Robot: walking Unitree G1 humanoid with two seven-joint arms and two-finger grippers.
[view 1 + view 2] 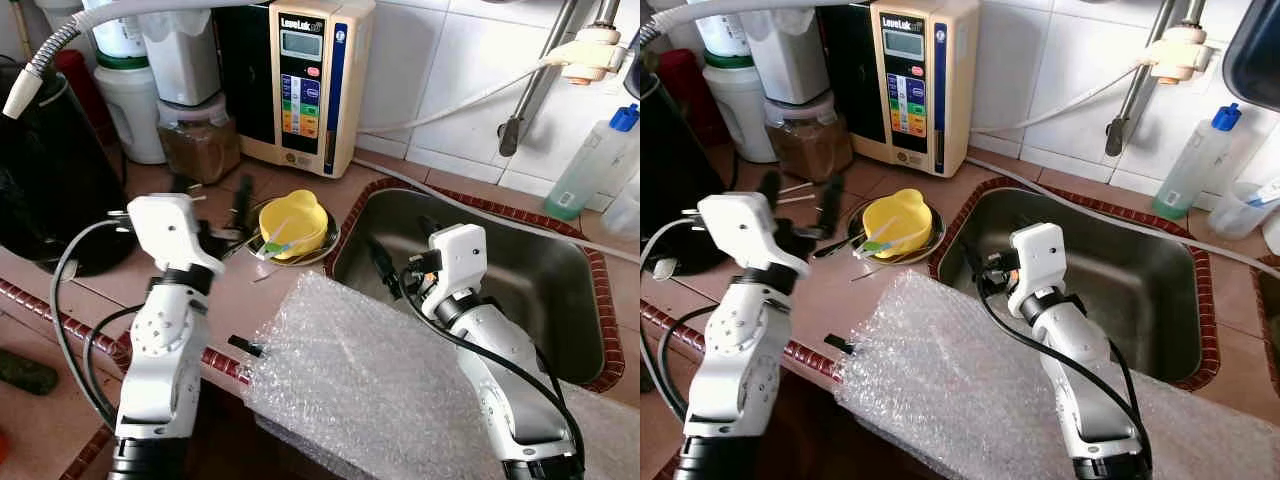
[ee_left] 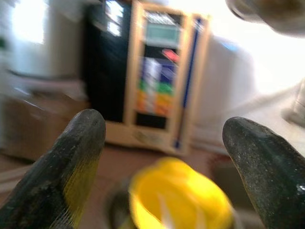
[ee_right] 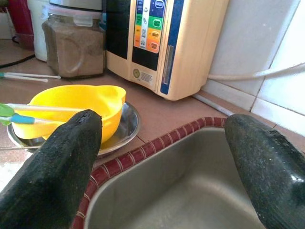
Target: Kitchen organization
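Note:
A yellow bowl [image 1: 292,222] holding green, blue and white utensils sits on a small steel plate [image 1: 327,250] on the counter, left of the steel sink [image 1: 540,290]. My left gripper [image 1: 212,192] hovers open just left of the bowl and aims past it toward the water unit; in the left wrist view the left gripper [image 2: 167,162] has the blurred bowl [image 2: 176,200] between its fingers [image 2: 71,167] with a wide gap. My right gripper [image 3: 162,162] is open over the sink's left rim [image 3: 143,152], with nothing in it. The bowl [image 3: 71,102] lies beside its one finger [image 3: 52,171].
A sheet of bubble wrap [image 1: 350,385] drapes over the counter's front edge between my arms. At the back stand a beige water unit [image 1: 300,80], a jar of brown powder [image 1: 200,140], a black kettle [image 1: 50,180] and a blue-capped bottle [image 1: 595,160]. A hose [image 1: 470,100] crosses the tiled wall.

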